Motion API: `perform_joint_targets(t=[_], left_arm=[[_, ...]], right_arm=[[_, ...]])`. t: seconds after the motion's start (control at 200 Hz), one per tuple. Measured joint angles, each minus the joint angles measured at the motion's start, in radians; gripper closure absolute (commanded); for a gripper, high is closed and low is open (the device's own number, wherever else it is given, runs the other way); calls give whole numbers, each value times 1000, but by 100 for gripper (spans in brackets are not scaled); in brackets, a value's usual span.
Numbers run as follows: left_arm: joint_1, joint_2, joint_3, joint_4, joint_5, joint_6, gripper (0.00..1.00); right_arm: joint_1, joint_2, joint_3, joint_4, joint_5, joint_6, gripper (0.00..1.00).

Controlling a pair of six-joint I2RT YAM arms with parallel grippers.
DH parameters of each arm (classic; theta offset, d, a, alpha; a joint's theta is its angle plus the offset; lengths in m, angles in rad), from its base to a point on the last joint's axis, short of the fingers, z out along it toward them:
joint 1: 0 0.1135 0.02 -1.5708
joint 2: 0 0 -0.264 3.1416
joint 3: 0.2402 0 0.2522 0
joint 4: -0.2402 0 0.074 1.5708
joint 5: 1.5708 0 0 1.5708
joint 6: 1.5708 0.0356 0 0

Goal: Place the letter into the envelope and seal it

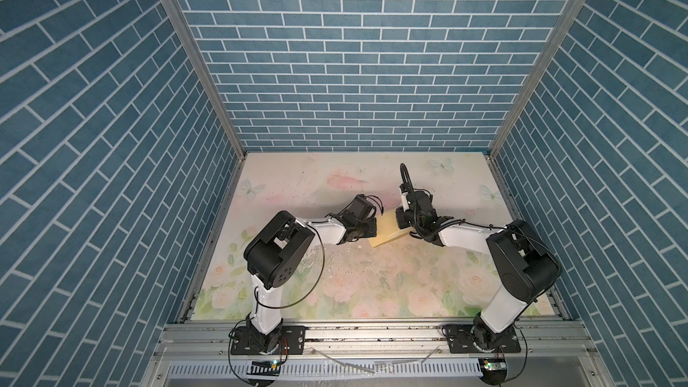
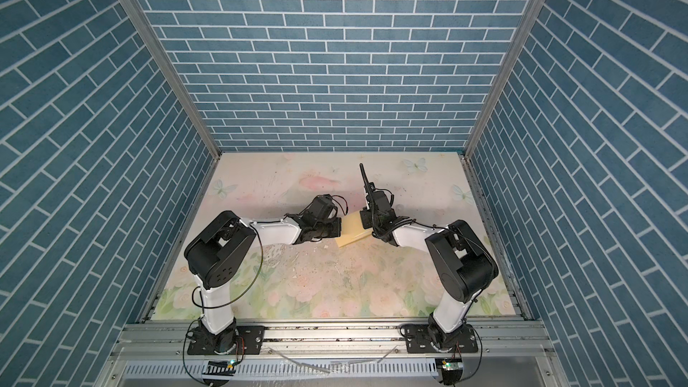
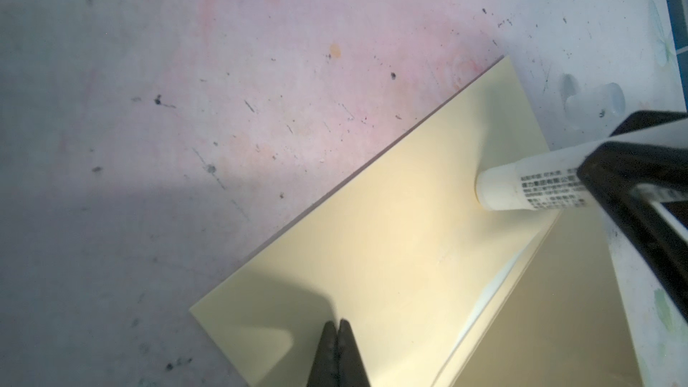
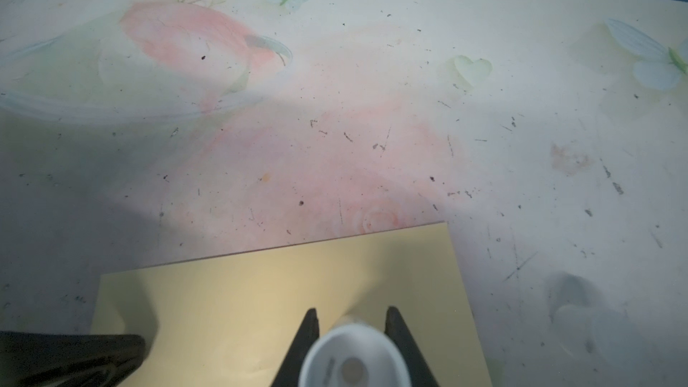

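The pale-yellow envelope (image 1: 387, 232) (image 2: 353, 230) lies on the floral table between the two arms. In the left wrist view my left gripper (image 3: 338, 323) is shut, its tips resting on the envelope (image 3: 372, 236) near one short end. My right gripper (image 4: 352, 310) is shut on a white glue stick (image 4: 353, 359) above the envelope (image 4: 242, 292). The glue stick's tip (image 3: 495, 188) touches the paper near a fold line, beyond which a darker panel (image 3: 558, 310) shows. The letter is hidden.
A pale shape is printed on the table just off the envelope's far end. The blue brick back wall (image 1: 357, 68) and side walls enclose the table. The tabletop (image 1: 335, 273) is scuffed and speckled.
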Motion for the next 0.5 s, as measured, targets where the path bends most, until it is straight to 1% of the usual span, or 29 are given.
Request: perform_joint_targets(t=[0.155,0.24,0.405,0.5], left_arm=[[0,0,0,0,0,2,100],[0,0,0,0,0,2,100],[0,0,0,0,0,2,100],[0,0,0,0,0,2,100]], right_arm=[[-14,-35,-17,-2,-24,8,100],[-23,-89,-42,4,-43,13,100],[-31,-220,-101,74,-77,35,100],[-31,-254,-102,101,-101,43,100]])
